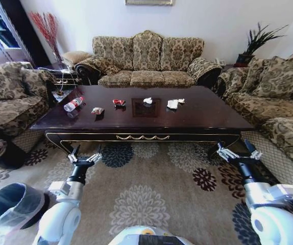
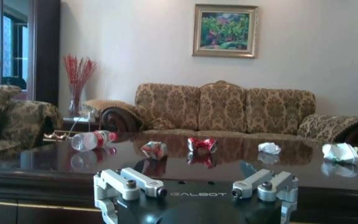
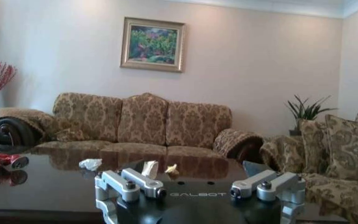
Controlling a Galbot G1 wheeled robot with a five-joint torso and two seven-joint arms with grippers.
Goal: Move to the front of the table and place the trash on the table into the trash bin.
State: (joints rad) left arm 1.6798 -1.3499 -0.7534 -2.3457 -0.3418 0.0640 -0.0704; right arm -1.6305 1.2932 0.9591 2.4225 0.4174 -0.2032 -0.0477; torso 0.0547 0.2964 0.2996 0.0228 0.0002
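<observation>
**Parked before the counter, nothing yet picked up**

Plainly, the robot stood facing the long side of the counter (image 1: 197,120), so the approach looked done and the picking had not begun; both arms were held low over the carpet, short of the counter's edge. The left pincer (image 1: 84,157) had its fingers spread and empty; the right pincer (image 1: 239,153) was likewise spread and empty. The trash lay in a loose row across the glossy top, well apart from both pincers: a clear plastic bottle (image 1: 73,104) on its side toward the left end, a crumpled wrapper (image 1: 97,110) beside it, a red wrapper (image 1: 119,102) nearer the middle, then a white tissue (image 1: 147,100) and another white tissue (image 1: 173,103) to the right. The trash bin (image 1: 11,205) sat on the carpet at the robot's left, just beside the left arm. The next move, by my judgement, called for one arm to rise over the edge and reach to an item; the bottle and wrappers suited the left pincer, being on the bin's side.
</observation>
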